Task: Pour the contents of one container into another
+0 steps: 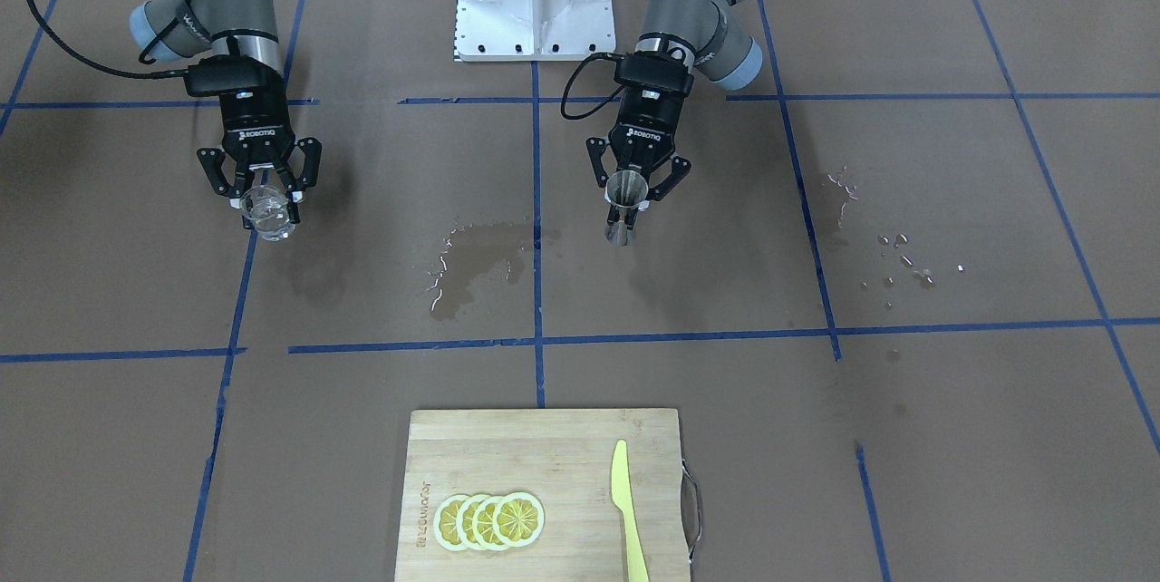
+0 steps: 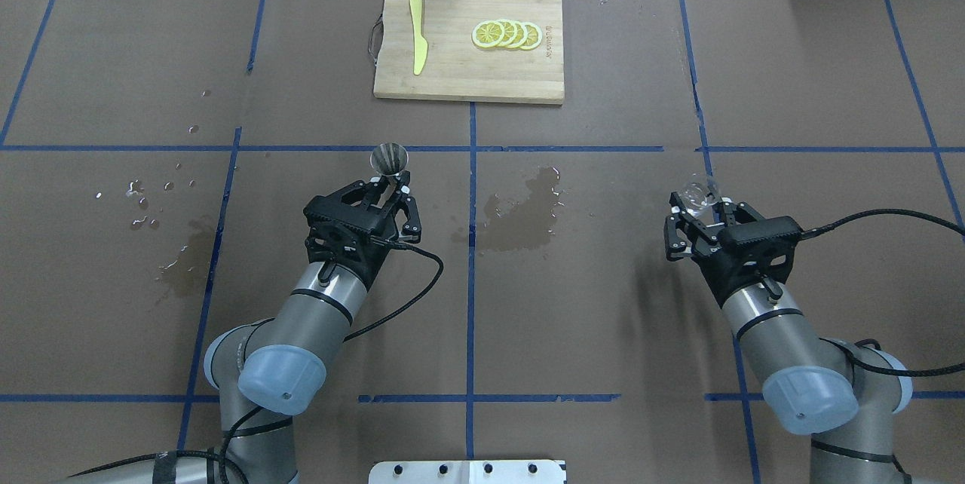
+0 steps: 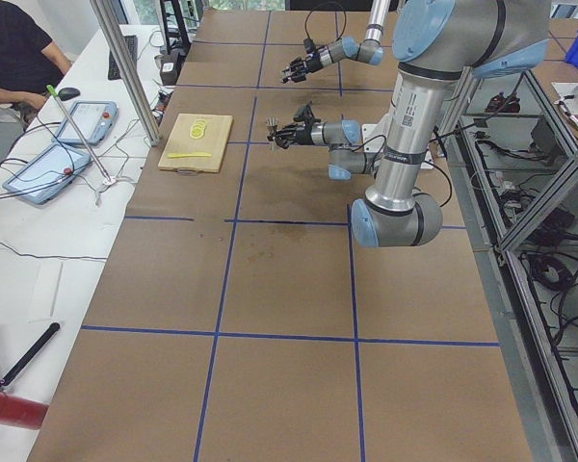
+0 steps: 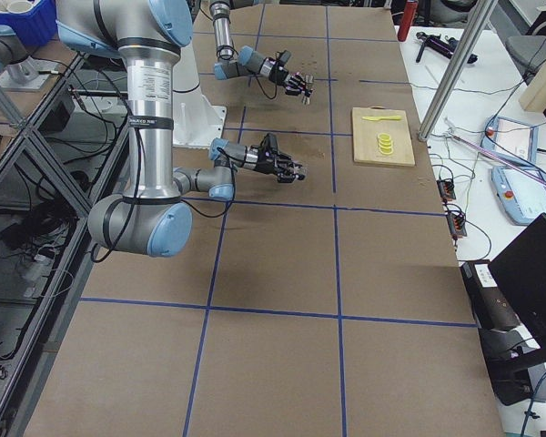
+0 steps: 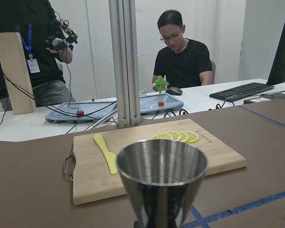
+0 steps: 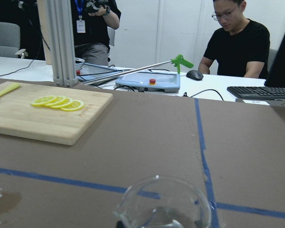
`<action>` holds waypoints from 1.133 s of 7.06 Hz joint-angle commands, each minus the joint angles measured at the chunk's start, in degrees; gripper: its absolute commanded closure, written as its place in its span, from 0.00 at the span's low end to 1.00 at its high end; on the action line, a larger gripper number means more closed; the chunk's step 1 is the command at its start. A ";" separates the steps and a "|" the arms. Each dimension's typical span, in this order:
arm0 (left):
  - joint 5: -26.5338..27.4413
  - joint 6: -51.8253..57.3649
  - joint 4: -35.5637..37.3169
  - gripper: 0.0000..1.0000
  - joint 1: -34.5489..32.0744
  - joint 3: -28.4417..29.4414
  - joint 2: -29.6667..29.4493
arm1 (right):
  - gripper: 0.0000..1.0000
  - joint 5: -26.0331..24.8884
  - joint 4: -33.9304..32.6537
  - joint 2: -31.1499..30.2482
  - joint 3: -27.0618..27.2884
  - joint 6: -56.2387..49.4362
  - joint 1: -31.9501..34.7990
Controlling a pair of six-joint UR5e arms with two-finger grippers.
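Note:
A cone-shaped steel cup stands upright in my left gripper, which is shut on its lower part, left of the table's middle line. The left wrist view shows the cup from close up, its inside hidden. In the front view the same cup sits in that gripper. My right gripper is shut on a clear glass beaker with a spout, far out to the right. The beaker fills the bottom of the right wrist view. The two containers are well apart.
A wet patch darkens the paper between the arms, and droplets lie at the left. At the far edge a wooden cutting board carries lemon slices and a yellow knife. People sit and stand beyond the table.

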 commanded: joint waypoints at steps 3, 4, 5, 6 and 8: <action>-3.85 0.45 0.18 1.00 0.04 0.97 -1.69 | 1.00 6.41 -23.89 16.14 7.80 -4.63 2.65; -4.81 0.71 0.26 1.00 0.04 1.85 -2.92 | 1.00 8.18 -29.81 19.57 9.66 -4.63 3.53; -5.26 1.06 0.26 1.00 0.13 2.47 -3.19 | 1.00 8.63 -33.61 23.44 9.68 -4.72 3.89; -4.91 6.11 -0.34 1.00 0.13 3.34 -3.28 | 1.00 9.24 -37.91 25.65 9.68 -4.81 3.72; -5.08 7.74 -2.71 1.00 0.21 3.96 -4.68 | 1.00 11.52 -40.67 28.13 9.68 -5.16 3.98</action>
